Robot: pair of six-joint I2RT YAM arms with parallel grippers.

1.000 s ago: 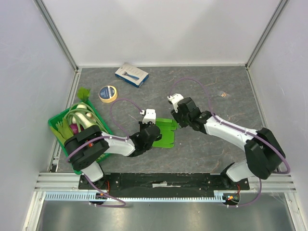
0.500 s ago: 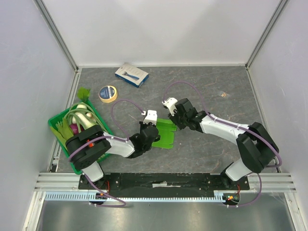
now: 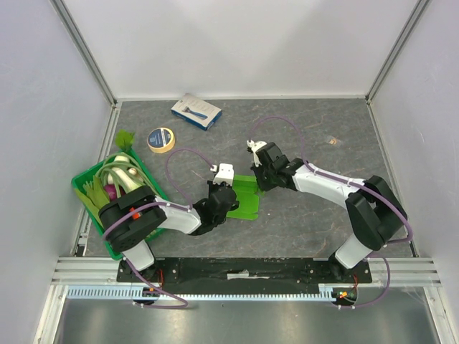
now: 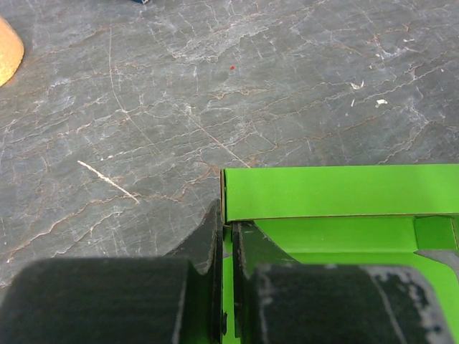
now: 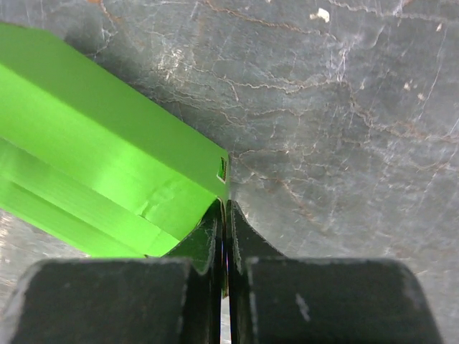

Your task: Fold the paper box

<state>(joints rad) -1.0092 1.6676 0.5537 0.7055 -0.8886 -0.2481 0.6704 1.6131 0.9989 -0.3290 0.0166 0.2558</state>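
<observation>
Though fingers (image 4: 206,240) pinch its edges, paper box (image 3: 247,201) partly hidden overhead

Blocked mid-table by partly folded lime-green card paper box (image 3: 247,204), with left gripper (image 4: 226,231) clamped on it and right gripper (image 5: 224,209) closed at its corner. Hemmed on left by dark green plastic crate (image 3: 80,192), yellow tape roll (image 3: 161,139), blue-and-white flat carton (image 3: 196,111). Passable over bare grey table (image 3: 337,122) rightward.

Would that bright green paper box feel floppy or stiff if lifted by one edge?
Probably floppy: the paper box is thin card, its edge sheet-thin in the left wrist view. Likely very light, so a push would slide it over the table. Pinched at one edge by the left end effector, it may sag.
</observation>
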